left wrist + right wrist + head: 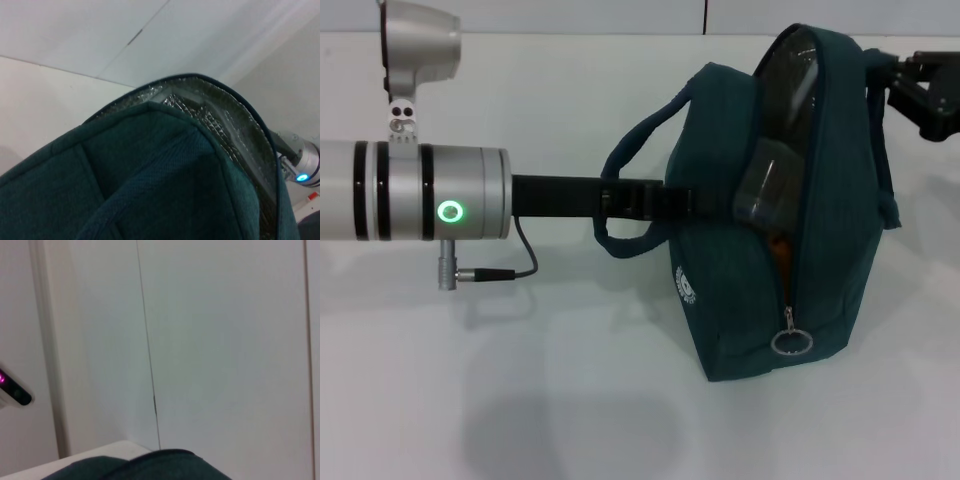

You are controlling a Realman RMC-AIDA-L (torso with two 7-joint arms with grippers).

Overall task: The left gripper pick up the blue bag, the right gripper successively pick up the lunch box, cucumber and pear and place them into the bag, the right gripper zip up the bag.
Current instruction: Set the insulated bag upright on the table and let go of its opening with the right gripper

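We are holding the blue bag (760,270) upright on the table (570,400), apparently by its handle, with the left gripper (675,205), though we cannot tell its finger state; the lunch box (770,185) is showing inside.

The blue bag (740,290) was matt woven cloth; inside it, crinkled silver foil lining (220,112), a clear glossy plastic lunch box (770,185); a shiny metal zipper ring (791,343) below.
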